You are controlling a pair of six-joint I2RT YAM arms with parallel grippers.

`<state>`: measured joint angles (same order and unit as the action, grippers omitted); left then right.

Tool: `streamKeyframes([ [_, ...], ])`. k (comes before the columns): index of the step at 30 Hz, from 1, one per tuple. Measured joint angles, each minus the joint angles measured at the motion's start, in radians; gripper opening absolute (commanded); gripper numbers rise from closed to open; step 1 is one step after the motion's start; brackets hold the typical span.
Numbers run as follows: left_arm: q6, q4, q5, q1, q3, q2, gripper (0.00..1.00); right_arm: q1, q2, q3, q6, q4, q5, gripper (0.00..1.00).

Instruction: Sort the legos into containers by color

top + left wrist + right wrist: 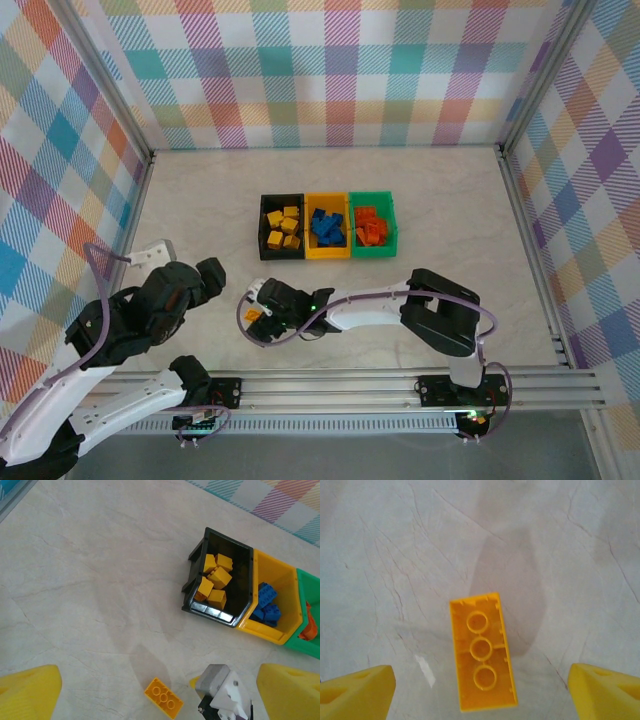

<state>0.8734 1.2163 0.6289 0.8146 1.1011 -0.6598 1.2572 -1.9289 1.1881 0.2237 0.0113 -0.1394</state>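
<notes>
Seemingly upside-down yellow lego [482, 652] between cropped, wide-spread fingertips [355, 692] of right hand [481, 692].

Two YAM arms at work from the mounting rail [350, 385]. The right arm [380, 300] folds at a black elbow just beyond the rail's right part and stretches its white forearm leftward, low and roughly parallel to the rail. Its right gripper [256, 303] points down, yellow fingertips [355, 692] spread wide. The left arm [110, 340] stands beyond the rail's left end, doubled back on itself, with the left gripper [150, 258] tipped forward and downward, yellow fingers [27, 692] likewise held fully apart.
</notes>
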Motion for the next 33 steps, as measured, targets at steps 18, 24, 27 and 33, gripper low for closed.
streamKeyframes([
  [18,-0.001,-0.019,0.001,0.000,-0.020,0.001,1.00,-0.001,-0.146,0.129,-0.062,-0.081,-0.004,0.48],
  [24,-0.004,-0.027,0.001,0.000,-0.043,0.001,1.00,-0.001,-0.126,0.084,-0.059,-0.046,-0.020,0.37],
  [27,-0.008,-0.050,0.001,0.000,-0.071,0.000,1.00,-0.003,-0.060,0.013,-0.055,-0.050,-0.040,0.35],
  [33,-0.012,-0.093,0.000,0.000,-0.147,-0.013,1.00,-0.062,0.127,-0.051,-0.052,-0.068,-0.059,0.35],
])
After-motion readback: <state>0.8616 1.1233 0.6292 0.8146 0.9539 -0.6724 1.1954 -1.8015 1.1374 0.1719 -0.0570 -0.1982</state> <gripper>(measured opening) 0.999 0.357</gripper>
